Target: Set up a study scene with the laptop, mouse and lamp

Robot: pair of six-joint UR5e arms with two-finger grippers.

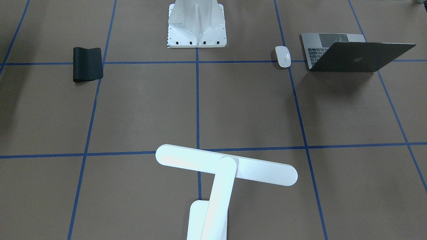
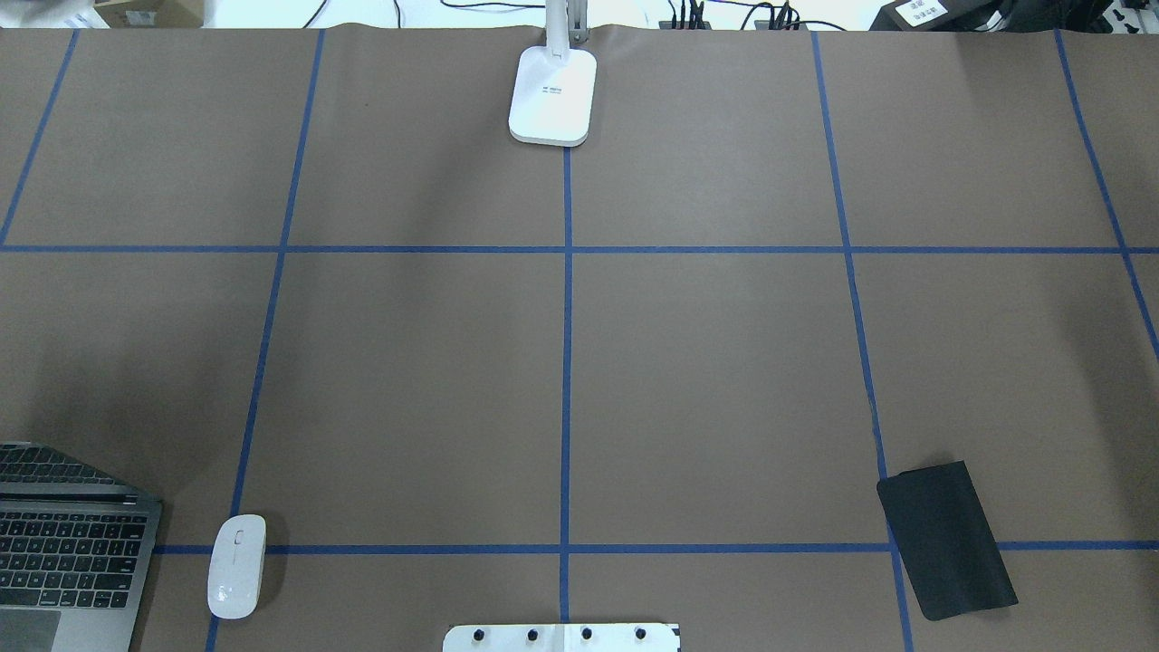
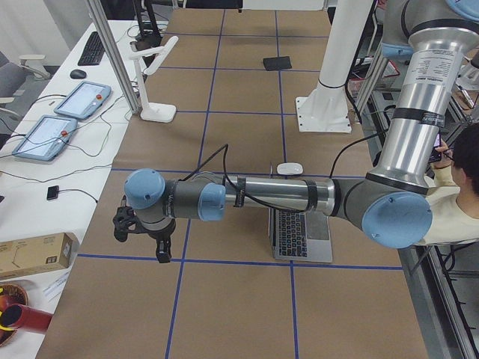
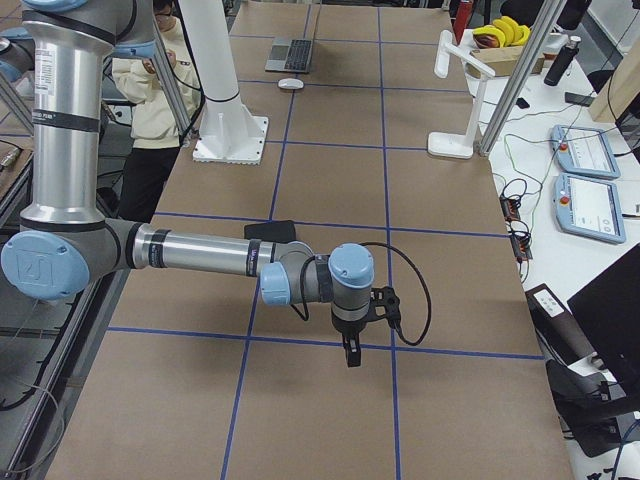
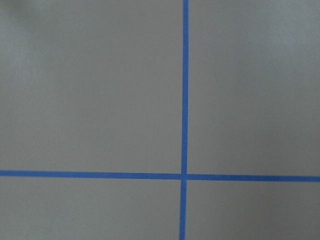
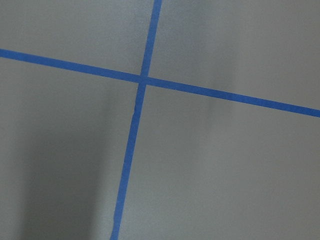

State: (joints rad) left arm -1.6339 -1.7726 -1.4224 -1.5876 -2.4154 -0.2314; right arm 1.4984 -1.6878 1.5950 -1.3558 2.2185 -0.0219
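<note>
The laptop [image 1: 360, 56] stands open at the near left corner of the table, also in the overhead view [image 2: 63, 543]. The white mouse [image 1: 283, 56] lies just beside it [image 2: 237, 566]. The lamp [image 1: 227, 165] stands at the far middle edge, its base [image 2: 552, 95] on the centre tape line. My left gripper [image 3: 161, 254] hangs off the table's left end, far from all three; only the left side view shows it, and I cannot tell whether it is open. My right gripper [image 4: 348, 357] hangs over the table's right end, likewise unreadable. Both wrist views show only brown paper and blue tape.
A flat black mat [image 2: 946, 539] lies at the near right. The white bolted pedestal [image 1: 196, 26] stands at the near middle edge. A seated person [image 3: 464, 194] is beside the robot. Tablets and cables lie on the side desk [image 4: 585, 170] beyond the far edge.
</note>
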